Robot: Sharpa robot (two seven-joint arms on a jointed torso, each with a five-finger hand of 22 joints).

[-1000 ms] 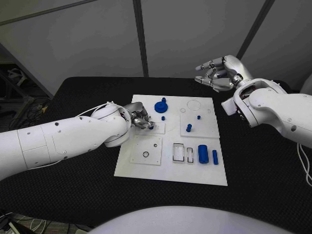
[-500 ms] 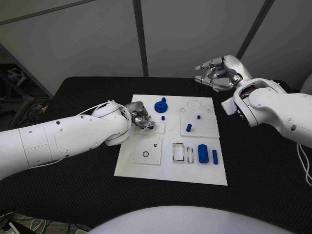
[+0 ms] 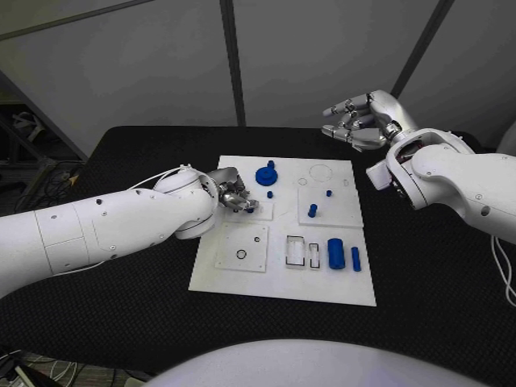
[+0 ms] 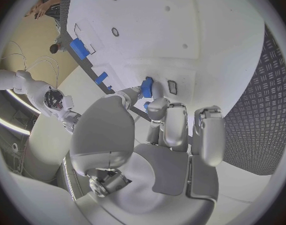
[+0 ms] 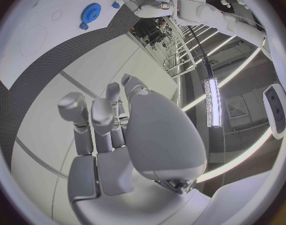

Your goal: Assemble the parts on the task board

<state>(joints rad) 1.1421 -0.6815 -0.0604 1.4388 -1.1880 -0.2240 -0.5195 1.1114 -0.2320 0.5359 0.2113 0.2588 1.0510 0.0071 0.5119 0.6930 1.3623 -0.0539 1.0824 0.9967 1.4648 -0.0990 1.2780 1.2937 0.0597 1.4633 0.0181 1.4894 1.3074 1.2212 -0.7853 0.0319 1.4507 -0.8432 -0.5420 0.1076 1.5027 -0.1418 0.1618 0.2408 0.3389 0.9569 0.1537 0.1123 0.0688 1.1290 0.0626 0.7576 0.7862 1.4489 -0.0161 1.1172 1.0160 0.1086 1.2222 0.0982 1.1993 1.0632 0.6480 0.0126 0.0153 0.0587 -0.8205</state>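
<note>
Item: task board (image 3: 284,284), white plate, flat on the middle of my black bench (image 3: 131,314), long side running near to far

Item: my left hand (image 3: 235,200), low over the board's left side, about halfway along. In the left wrist view my fingers (image 4: 174,125) pinch a small blue part (image 4: 146,87) at their tips, just above the white surface

Item: my right hand (image 3: 363,119), raised beyond the board's far right corner, well apart from it. Fingers curled inward, nothing in them; right wrist view shows them (image 5: 96,120) folded toward the palm

Item: blue gear (image 3: 266,176), round, with a raised hub, on the board's far part, just right of my left hand; also seen in the right wrist view (image 5: 90,11)

Item: small blue peg (image 3: 270,194), just near of the gear

Item: blue peg (image 3: 313,211), upright in the right-hand plate of the board; a smaller blue peg (image 3: 329,193) stands just beyond it

Item: blue block (image 3: 336,253), oblong, lying on the board's near right part

Item: blue bar (image 3: 355,259), slimmer, lying just right of the block

Item: two rectangular slots (image 3: 295,251), dark-outlined, just left of the block

Item: round hole (image 3: 241,255) in the near left plate
</note>
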